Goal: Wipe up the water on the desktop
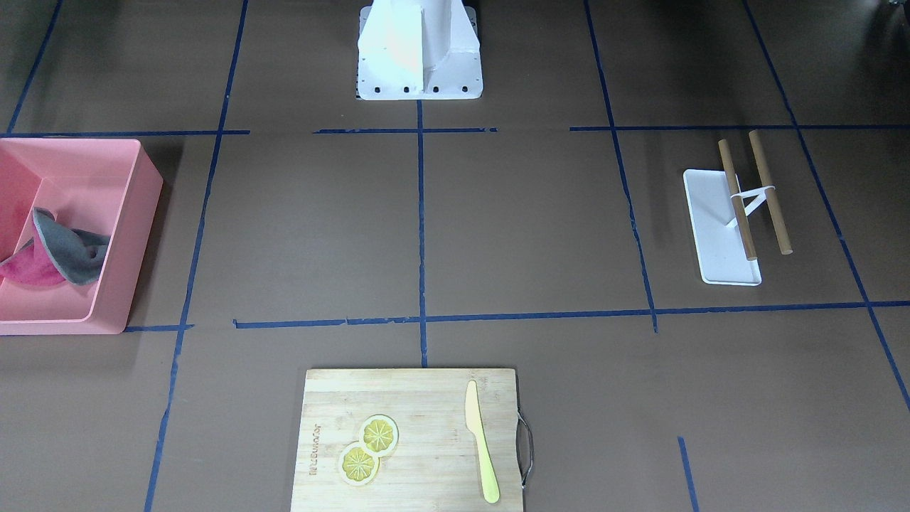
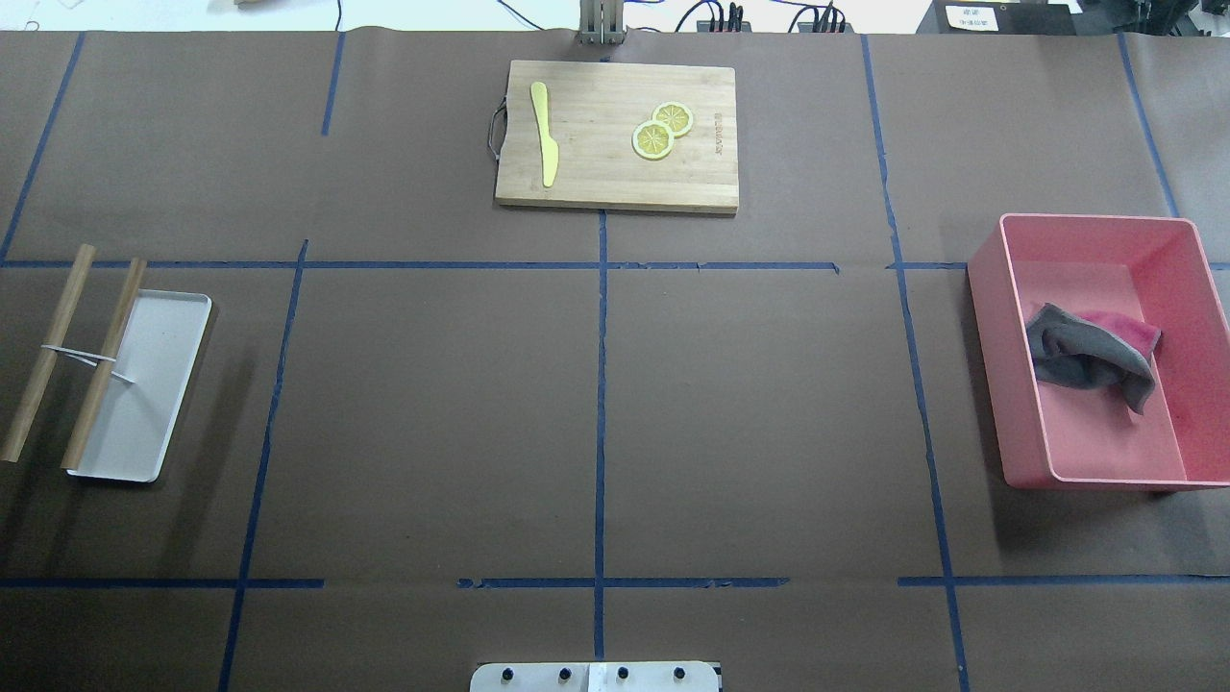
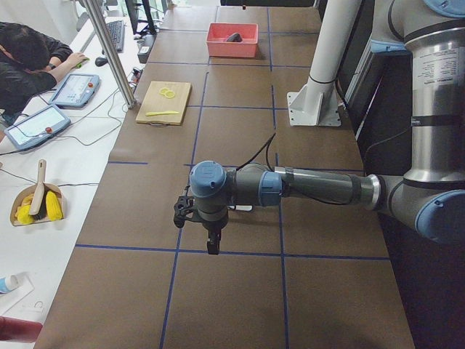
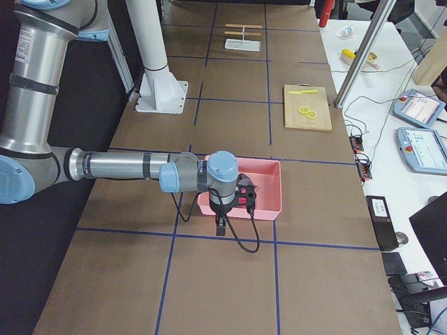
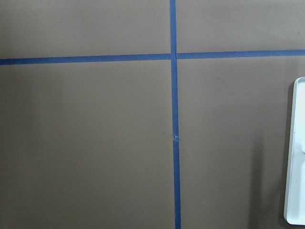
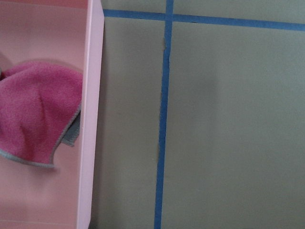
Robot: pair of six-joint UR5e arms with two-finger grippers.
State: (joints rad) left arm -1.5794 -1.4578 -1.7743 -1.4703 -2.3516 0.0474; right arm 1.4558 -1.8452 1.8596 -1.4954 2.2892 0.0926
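Note:
The desktop is a flat brown surface crossed by dark-blue tape lines; I can make out no water on it in any view. A pink and grey cloth lies crumpled in the pink bin, and it also shows in the right wrist view as the cloth. My left gripper hangs over the desktop and shows only in the exterior left view, so I cannot tell whether it is open or closed. My right gripper hangs beside the pink bin, seen only from the side; whether it is open or closed cannot be told either.
A bamboo cutting board holds two lemon slices and a yellow knife. A white tray with two wooden sticks lies at the left. The robot's base stands midway along the table's edge. A person sits at a side desk.

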